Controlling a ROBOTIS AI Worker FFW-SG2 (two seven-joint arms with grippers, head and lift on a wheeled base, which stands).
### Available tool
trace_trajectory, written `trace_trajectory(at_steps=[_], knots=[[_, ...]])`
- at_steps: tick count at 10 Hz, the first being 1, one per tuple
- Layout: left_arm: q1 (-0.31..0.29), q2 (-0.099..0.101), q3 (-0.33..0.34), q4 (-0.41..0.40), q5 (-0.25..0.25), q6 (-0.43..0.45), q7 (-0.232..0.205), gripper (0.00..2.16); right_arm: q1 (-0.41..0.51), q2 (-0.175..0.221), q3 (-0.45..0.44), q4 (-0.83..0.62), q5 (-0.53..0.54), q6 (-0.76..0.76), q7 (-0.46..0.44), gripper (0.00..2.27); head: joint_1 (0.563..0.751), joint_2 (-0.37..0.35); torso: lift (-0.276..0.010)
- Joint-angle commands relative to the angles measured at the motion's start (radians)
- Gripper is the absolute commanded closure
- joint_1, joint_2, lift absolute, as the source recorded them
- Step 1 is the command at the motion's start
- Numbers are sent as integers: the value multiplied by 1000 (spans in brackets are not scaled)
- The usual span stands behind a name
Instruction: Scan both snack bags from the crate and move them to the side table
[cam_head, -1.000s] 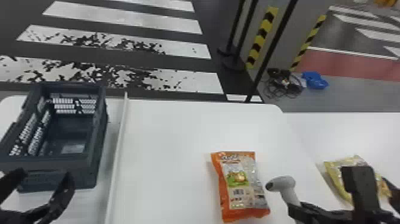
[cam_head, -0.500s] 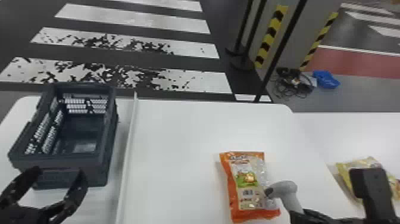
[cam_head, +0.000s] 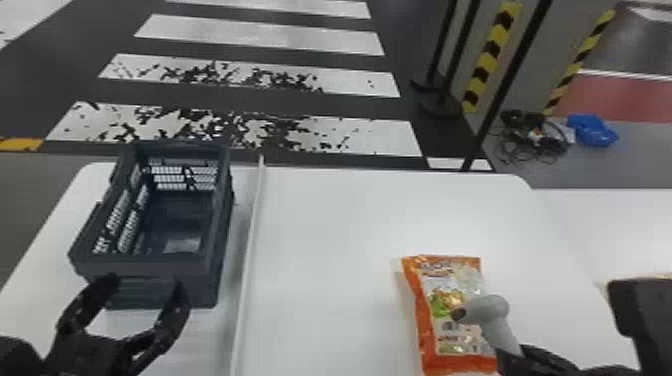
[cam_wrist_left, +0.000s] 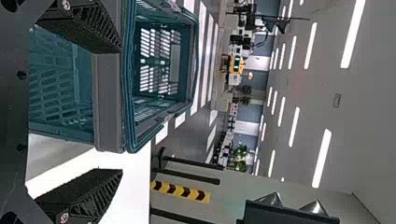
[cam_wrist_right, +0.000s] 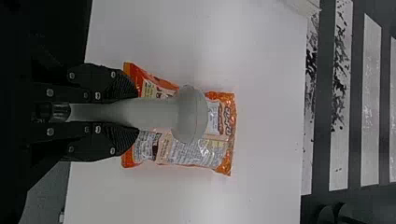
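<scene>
Head view, its middle taken as the clock's centre: one white, round-cornered counter (cam_head: 350, 225) holds one dark blue-grey plastic crate (cam_head: 150, 267) with latticed walls, near 9 o'clock. The crate sits just beside one long, thin white rail (cam_head: 247, 260) that runs from the far edge toward 7 o'clock.

Two snack bags show. One orange foil snack bag with a pictured label (cam_head: 442, 300) lies flat on the counter between 4 and 5 o'clock. Of the other, a thin edge of a pale yellow packet (cam_head: 645, 275) peeks from behind the black arm, between 3 and 4 o'clock, on a white side counter (cam_head: 615, 225) adjoining the first.

There are two tools. The left tool (cam_head: 145, 287), at 8 o'clock, stands wide open before the crate's near wall and has hold of nothing; whether it touches the crate cannot be told. The right tool (cam_head: 537, 357), between 4 and 5 o'clock, is closed around the handle of one pale grey, pistol-shaped scanner (cam_head: 490, 310). In the right wrist view the handle fills the gap between its fingers, and the scanner head overlaps the orange bag.

A broad white stretch of counter spans from rail to orange bag; a narrower strip borders the crate's left side.
</scene>
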Motion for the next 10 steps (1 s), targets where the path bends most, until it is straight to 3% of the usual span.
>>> trace_trajectory(at_steps=[1,4,10], knots=[[0,3,0,1,0,0,0,83,0,1,45,3,31,5,-3,2250,695,-115,-99],[0,0,-1,2,0,0,0,83,2,-1,109,28,75,5,-21,2250,695,-90,-99],[-2,-2,-1,8,0,0,0,83,0,-16,138,68,97,5,-31,2250,695,-83,-99]])
